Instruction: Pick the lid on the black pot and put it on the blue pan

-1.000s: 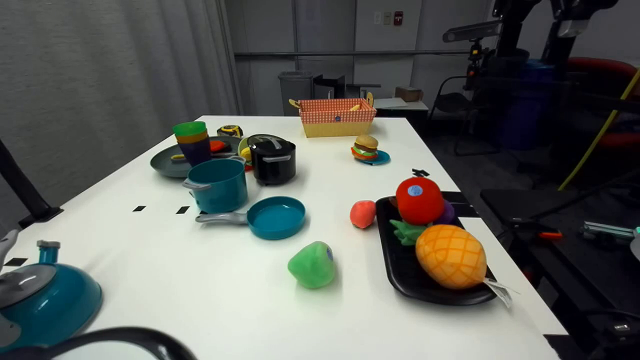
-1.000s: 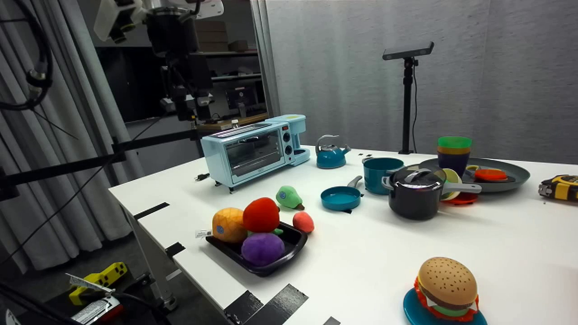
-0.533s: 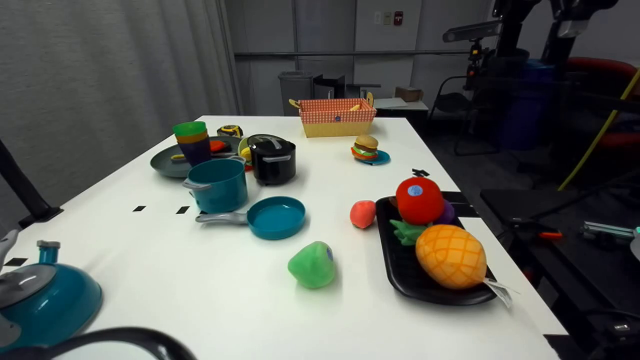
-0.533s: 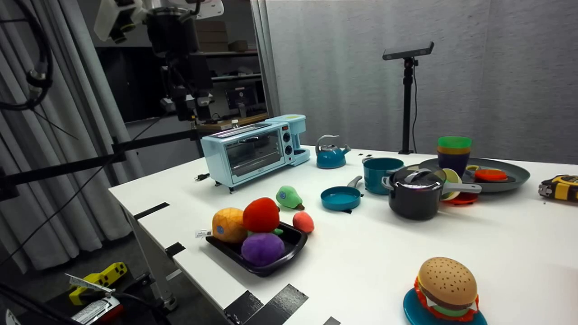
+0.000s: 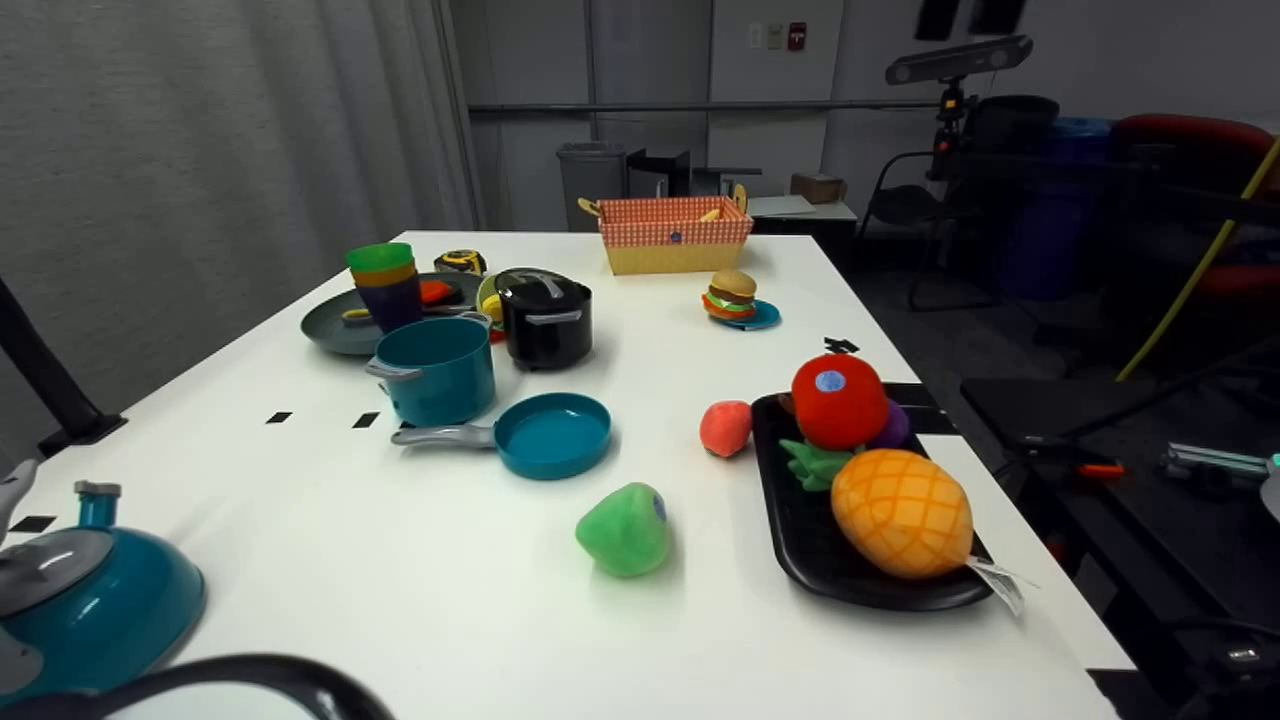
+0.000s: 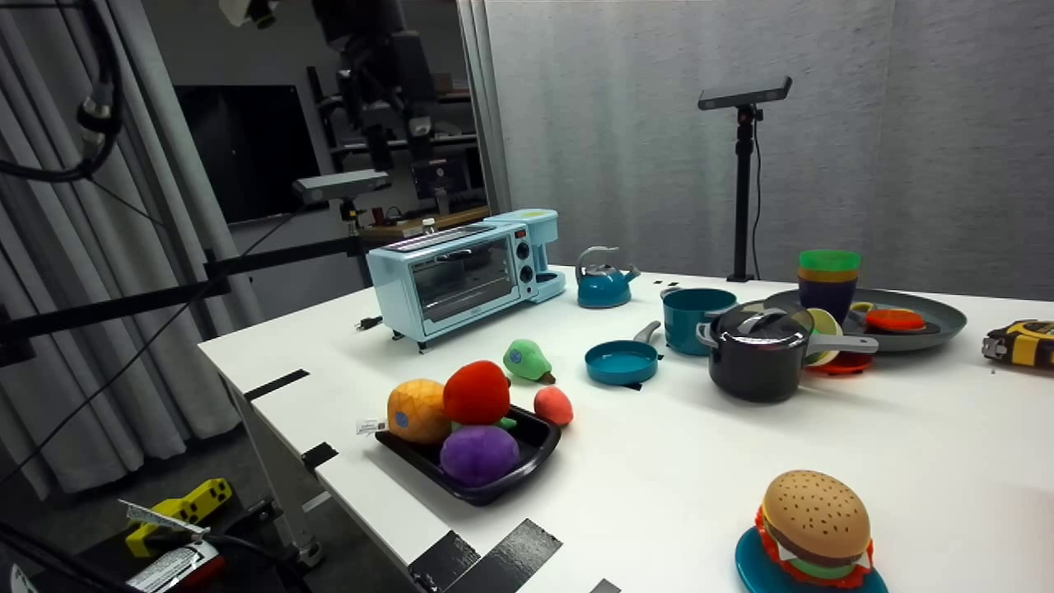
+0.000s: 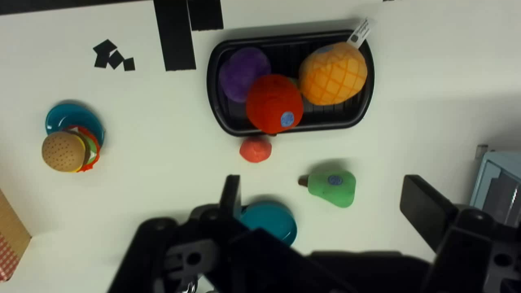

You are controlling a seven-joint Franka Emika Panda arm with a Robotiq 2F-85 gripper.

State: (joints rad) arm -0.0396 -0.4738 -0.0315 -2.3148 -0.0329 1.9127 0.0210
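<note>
The small dark lid (image 5: 525,291) with a silvery handle sits on the squat black pot (image 5: 552,342). In an exterior view the lid (image 6: 764,328) and the black pot (image 6: 753,375) stand beside the teal pot. The shallow blue pan (image 5: 553,438) lies nearby with its grey handle pointing to the teal pot; it also shows in an exterior view (image 6: 622,362). In the wrist view my gripper (image 7: 321,187) is open and empty, high above the table, and partly hides the blue pan (image 7: 270,221). The black pot is almost wholly hidden there. Both exterior views show my gripper (image 6: 399,152) far from the lid.
A taller teal pot (image 5: 437,370) stands between pan and grey plate (image 5: 340,325) with stacked cups. A black tray (image 5: 800,540) holds toy fruit. A green pear (image 5: 625,530), a red fruit (image 5: 725,428), a burger (image 5: 730,293), a kettle (image 6: 603,287) and a toaster oven (image 6: 461,280) stand around.
My gripper has moved up and to the right in the exterior view with the oven, and up and left in the basket's exterior view. The table objects have not moved.
</note>
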